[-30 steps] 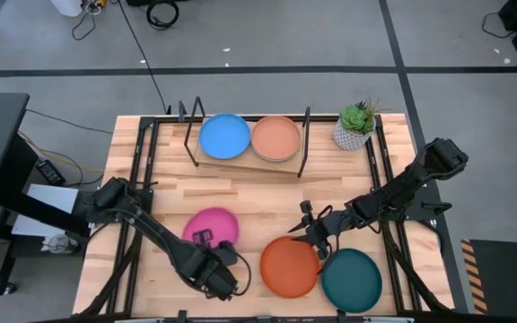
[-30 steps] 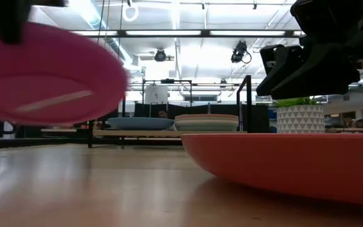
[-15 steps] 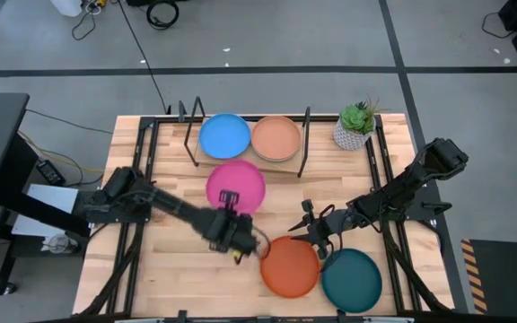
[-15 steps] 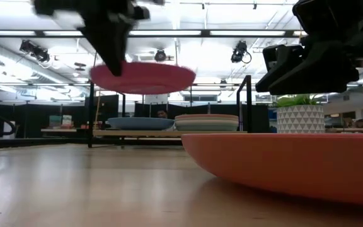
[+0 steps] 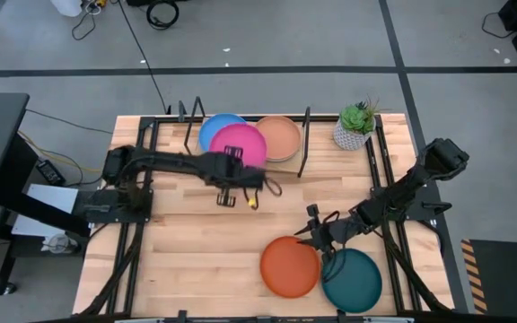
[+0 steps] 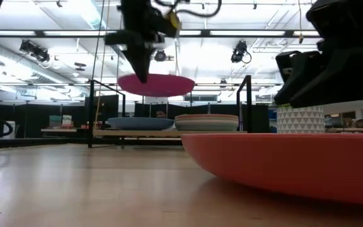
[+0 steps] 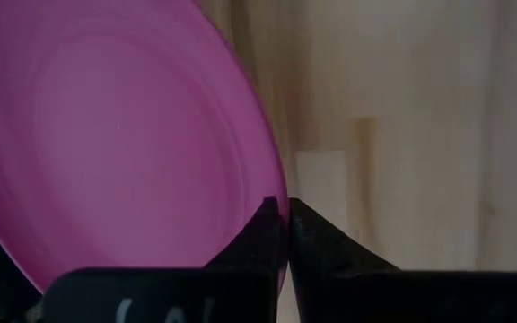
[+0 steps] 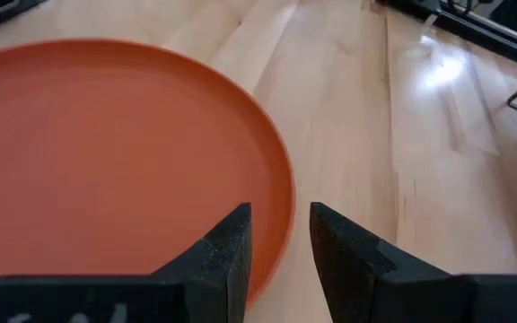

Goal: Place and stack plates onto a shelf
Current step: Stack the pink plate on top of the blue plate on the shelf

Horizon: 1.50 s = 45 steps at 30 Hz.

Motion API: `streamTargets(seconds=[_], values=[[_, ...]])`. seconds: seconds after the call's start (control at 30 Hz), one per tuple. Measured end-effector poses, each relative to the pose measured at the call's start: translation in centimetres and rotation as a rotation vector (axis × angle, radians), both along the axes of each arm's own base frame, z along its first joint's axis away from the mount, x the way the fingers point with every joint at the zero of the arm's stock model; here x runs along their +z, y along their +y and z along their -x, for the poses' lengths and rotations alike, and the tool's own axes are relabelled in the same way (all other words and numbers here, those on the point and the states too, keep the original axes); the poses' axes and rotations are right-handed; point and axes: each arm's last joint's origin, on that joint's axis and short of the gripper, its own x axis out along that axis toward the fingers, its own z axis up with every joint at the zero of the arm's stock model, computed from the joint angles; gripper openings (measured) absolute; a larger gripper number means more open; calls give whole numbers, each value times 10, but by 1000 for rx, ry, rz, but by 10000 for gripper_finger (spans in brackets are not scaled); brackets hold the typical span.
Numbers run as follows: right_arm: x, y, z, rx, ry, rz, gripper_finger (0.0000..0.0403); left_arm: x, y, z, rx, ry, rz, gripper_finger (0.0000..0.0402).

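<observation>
My left gripper (image 5: 231,170) is shut on the magenta plate (image 5: 239,145), which hovers over the shelf (image 5: 206,156) at the table's far side. Beneath it, the blue plate (image 5: 214,131) lies on the shelf board, beside a stack topped by a tan plate (image 5: 282,137). In the low view the magenta plate (image 6: 157,84) floats above both. My right gripper (image 8: 281,240) is open at the far rim of the orange plate (image 8: 106,161), one finger over the plate and one outside it. The orange plate (image 5: 289,267) and the dark teal plate (image 5: 352,280) lie flat near the table's near edge. My left gripper pinches the magenta plate's rim (image 7: 275,196) between its two fingers, on the plate's near side. The fingers (image 6: 138,65) come down at it from above and from the near side. The plate is lifted clear and roughly level over the shelf.
A potted plant (image 5: 355,126) stands at the far right corner, beside the shelf. The shelf's black upright rods (image 5: 305,144) rise at its ends. Bare tabletop (image 5: 196,242) spans the middle and near left. Black frame rails (image 5: 139,161) run along both sides.
My left gripper has carried the magenta plate from the near left of the table up and toward the far edge, until it hangs over the shelf above the blue plate. The plate stays lifted clear and about level. The right arm has barely shifted.
</observation>
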Motion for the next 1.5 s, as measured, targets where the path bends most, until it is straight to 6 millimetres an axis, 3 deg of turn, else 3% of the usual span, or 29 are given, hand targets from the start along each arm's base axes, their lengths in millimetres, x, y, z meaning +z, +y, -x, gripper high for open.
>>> streamTargets(seconds=[0.13, 0.3, 0.53, 0.93, 1.2, 1.5], values=[[0, 6, 4, -7, -9, 21, 120, -17, 34, 0, 11, -21, 51, 14], [0, 11, 7, -1, -17, 29, 120, -17, 71, 13, 72, -103, 43, 14], [0, 12, 8, -11, -21, 29, 120, -33, 106, 34, 205, -166, 151, 15], [0, 12, 8, -18, -19, 14, 120, -49, 112, 37, 265, -196, 100, 41], [0, 12, 8, -16, -18, 11, 120, -46, 103, 37, 240, -178, 36, 97], [1, 12, 7, -12, -24, 5, 120, -31, 92, 42, 201, -188, -3, 88]])
